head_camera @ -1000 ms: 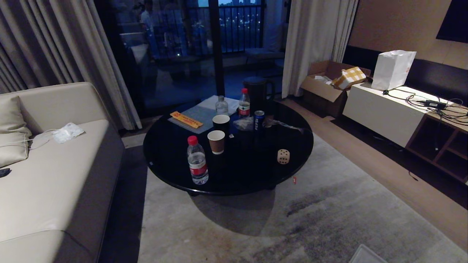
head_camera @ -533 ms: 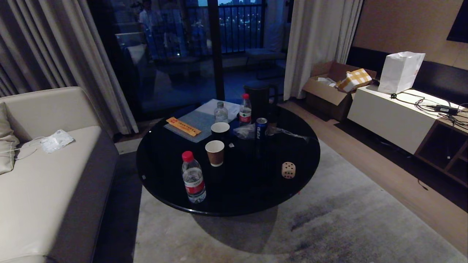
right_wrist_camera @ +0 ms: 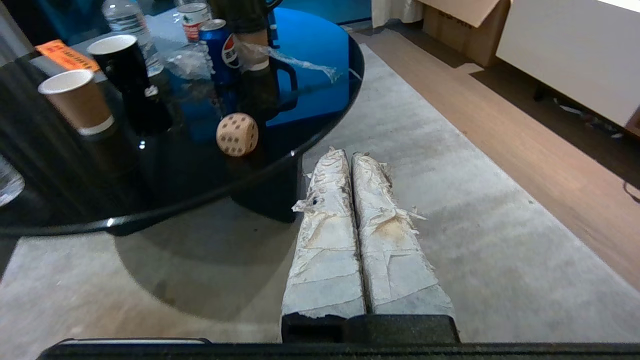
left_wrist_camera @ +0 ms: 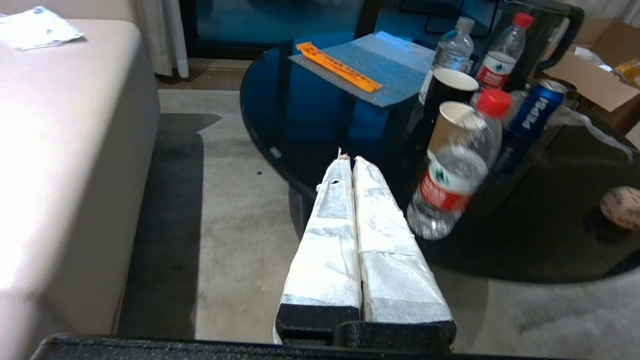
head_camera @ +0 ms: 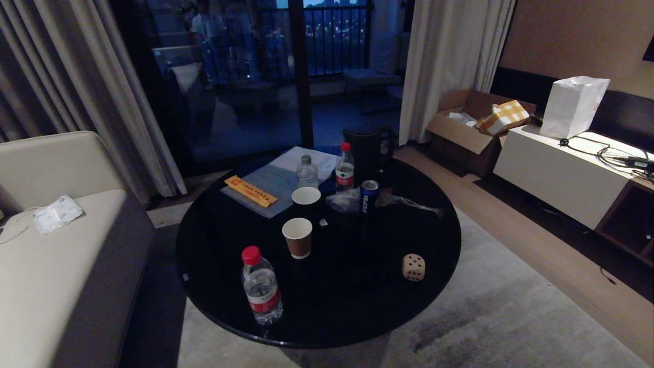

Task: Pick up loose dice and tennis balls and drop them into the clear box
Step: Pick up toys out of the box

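One beige die with dark dots (head_camera: 413, 267) lies on the round black glass table (head_camera: 214, 286), near its right front edge. It also shows in the right wrist view as the die (right_wrist_camera: 237, 134) and, blurred, in the left wrist view as the die (left_wrist_camera: 621, 206). Neither arm appears in the head view. My left gripper (left_wrist_camera: 348, 159) is shut and empty, low over the rug by the table's left front rim. My right gripper (right_wrist_camera: 344, 152) is shut and empty, beside the table's right front rim, short of the die. The tennis balls and the clear box are out of view.
On the table stand a water bottle (head_camera: 261, 286), a brown paper cup (head_camera: 297, 237), a black cup (head_camera: 306, 197), a Pepsi can (head_camera: 368, 196), two more bottles and a dark jug (head_camera: 367, 148). A sofa (head_camera: 51, 266) is on the left; a cardboard box (head_camera: 467, 128) and white cabinet (head_camera: 557, 168) on the right.
The whole head view has shifted: the camera has moved closer to the table, which now sits larger and lower in the picture. The die and the other things on the table have not moved.
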